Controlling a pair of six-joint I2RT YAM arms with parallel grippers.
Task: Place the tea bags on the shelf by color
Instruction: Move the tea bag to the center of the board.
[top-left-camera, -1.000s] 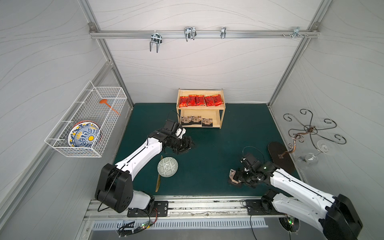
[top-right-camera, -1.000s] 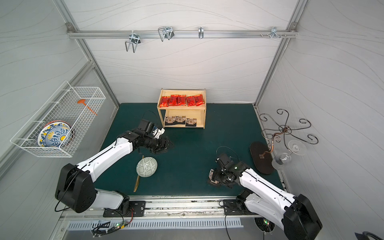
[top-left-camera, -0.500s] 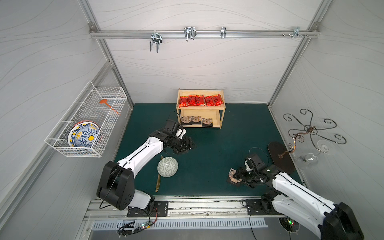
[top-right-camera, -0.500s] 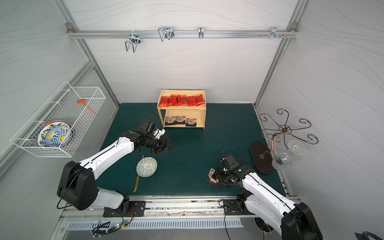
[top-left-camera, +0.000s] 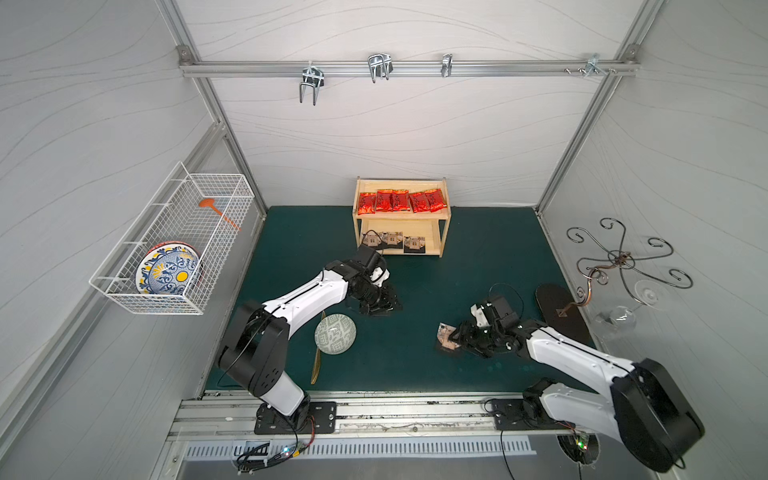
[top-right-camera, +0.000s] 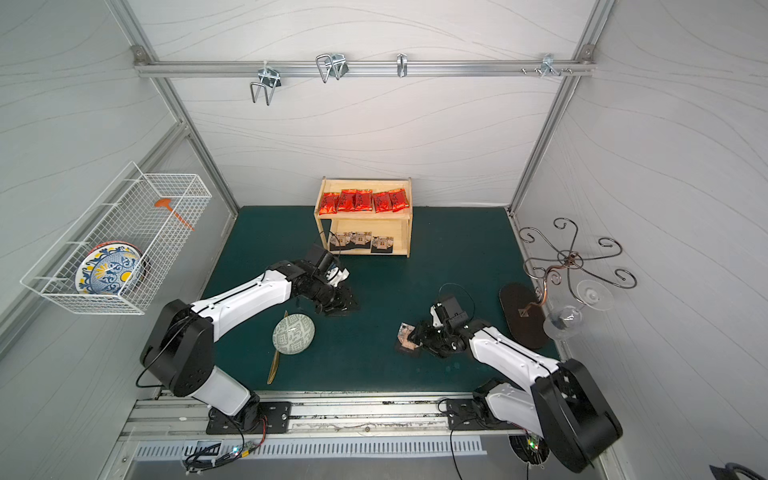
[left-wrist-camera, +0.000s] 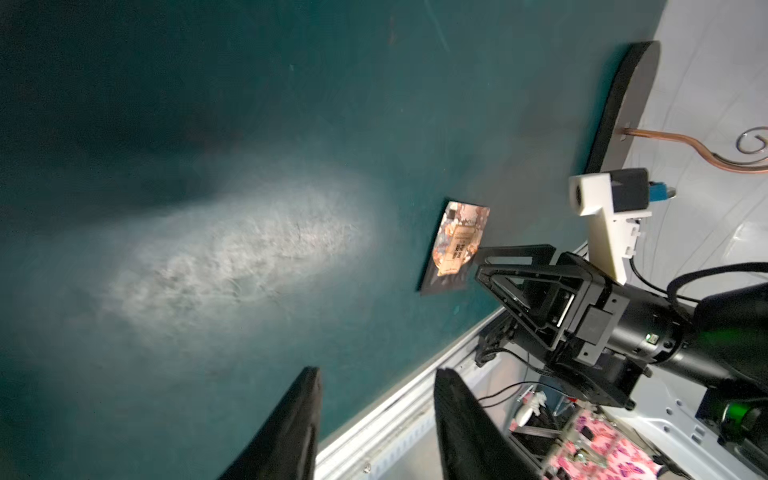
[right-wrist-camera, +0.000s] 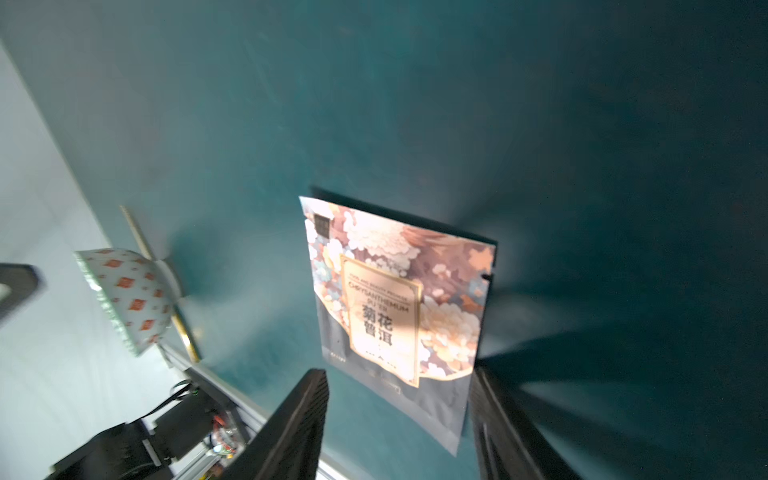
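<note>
Dark green mat (top-left-camera: 478, 257) carries the small two-tier pine shelf (top-left-camera: 444, 226) against the back wall. Left gripper (left-wrist-camera: 378, 372) hangs low over bare mat mid-table, jaws apart with nothing between them. Right gripper (right-wrist-camera: 398, 372) sits near the front edge, its jaws on either side of the dark lower end of a lone tan-brown floral pouch (right-wrist-camera: 399, 299). Pinching or only touching: cannot tell. Five shiny red foil sachets (top-left-camera: 401, 201) line the top tier. Three tan pouches (top-left-camera: 392, 240) sit on the lower tier.

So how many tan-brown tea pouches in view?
4 tan-brown pouches: three on the light pine wooden shelf's lower tier, one on the green mat at the right claw; more could hide deeper inside.
</note>
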